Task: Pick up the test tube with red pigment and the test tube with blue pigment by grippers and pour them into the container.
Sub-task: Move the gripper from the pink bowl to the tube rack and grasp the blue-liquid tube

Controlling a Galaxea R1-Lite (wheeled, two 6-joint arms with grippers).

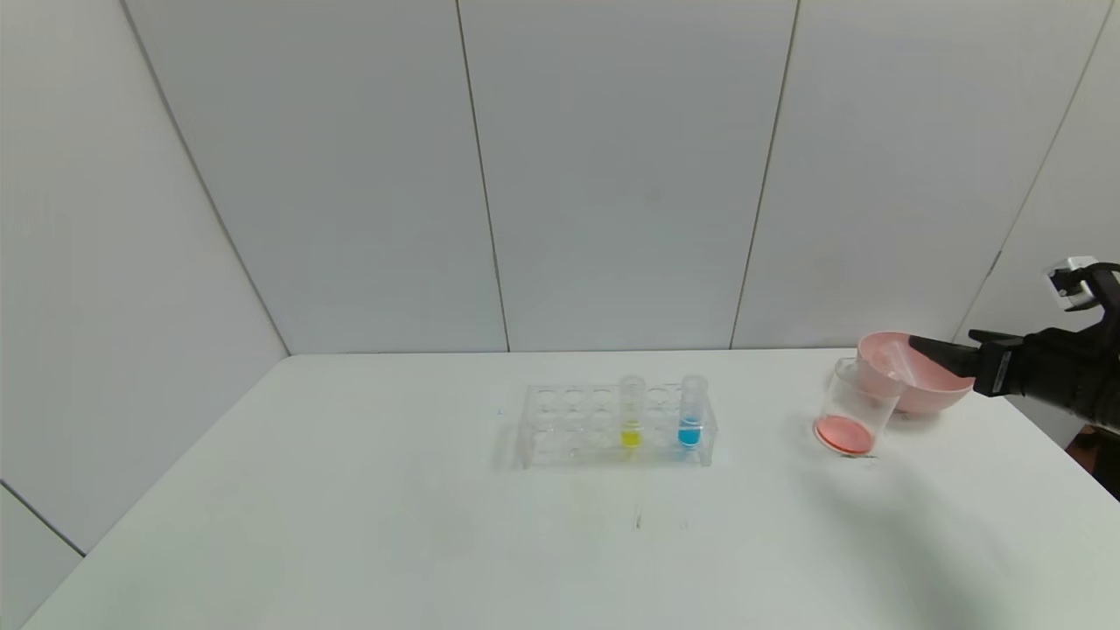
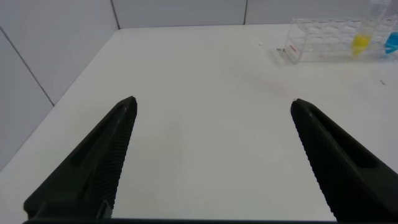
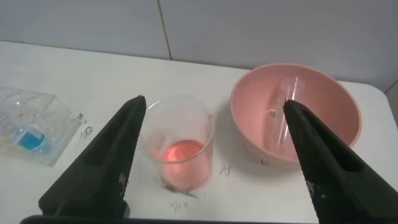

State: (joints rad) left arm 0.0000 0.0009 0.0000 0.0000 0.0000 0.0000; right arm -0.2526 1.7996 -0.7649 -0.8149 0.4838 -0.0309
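Note:
The container [image 1: 853,394] stands at the right of the table with orange-red liquid in its bottom; it also shows in the right wrist view [image 3: 186,118]. A clear empty tube [image 3: 287,112] lies in the pink bowl [image 1: 936,398]. No tube holding red liquid shows. The test tube with blue pigment [image 1: 690,420] stands upright in the clear rack [image 1: 569,420], beside a yellow tube [image 1: 631,416]. My right gripper [image 1: 938,348] is open and empty, above the bowl and container [image 3: 214,106]. My left gripper [image 2: 212,104] is open and empty over bare table, far from the rack [image 2: 320,43].
The pink bowl [image 3: 292,66] sits just behind and right of the container, close to the table's right edge. The rack stands at mid-table, with several empty holes on its left side. Grey wall panels close the back.

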